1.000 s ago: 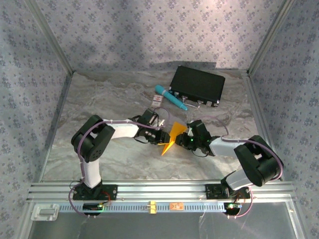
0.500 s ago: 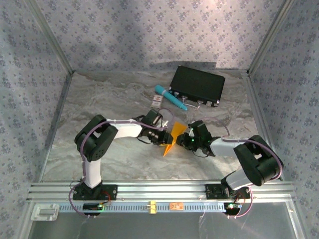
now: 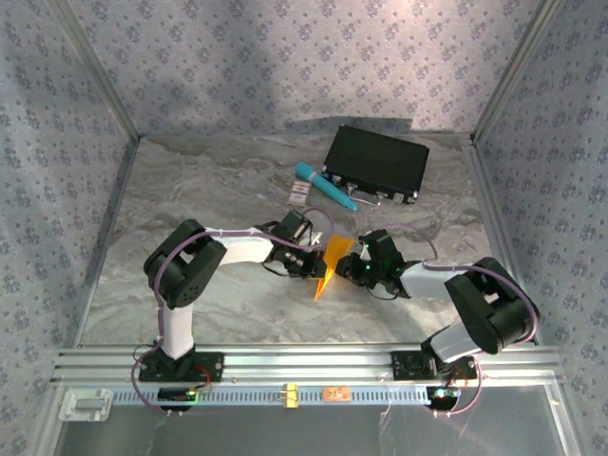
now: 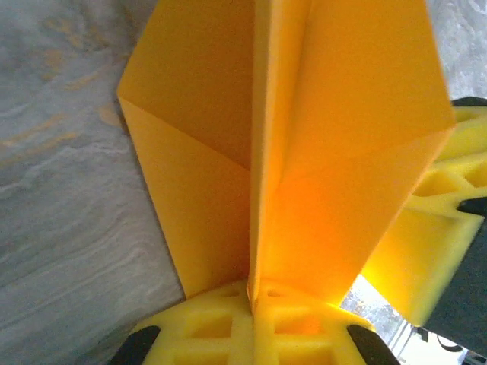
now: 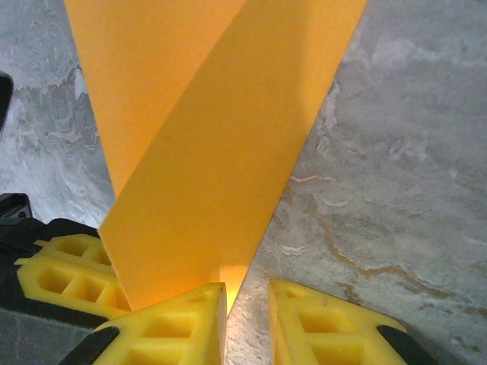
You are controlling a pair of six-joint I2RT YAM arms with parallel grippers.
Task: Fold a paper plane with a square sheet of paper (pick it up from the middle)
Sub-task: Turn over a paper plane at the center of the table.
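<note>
Your left end effector [image 4: 251, 300] is pinching the paper plane [image 4: 304, 152]. Its two yellow pads are pressing together on the bottom of the centre crease, with no gap showing between them, and the two orange flaps are spreading up and away from that grip.

Your right end effector [image 5: 247, 323] is standing open by a narrow slit. Grey counter is showing through the gap between its fingers [image 5: 179, 327], and nothing is sitting between them. The paper's lower edge is coming down just over the left one of those two fingers. You cannot tell from the wrist view whether it is touching the pad. In the left wrist view, one of the right arm's yellow fingers is sitting just beside the right flap, glowing through it.

From above, the paper plane is standing on the near side of the black case [image 3: 375, 161], well apart from it, with its point aiming away from the case. The left end effector is meeting it from the left of the case and the right one from below the case's near edge. A teal pen [image 3: 325, 185] is lying just beside the case's near-left edge, and a small white-and-red card [image 3: 300, 194] is lying just left of the pen, on the counter [image 3: 209, 190].
</note>
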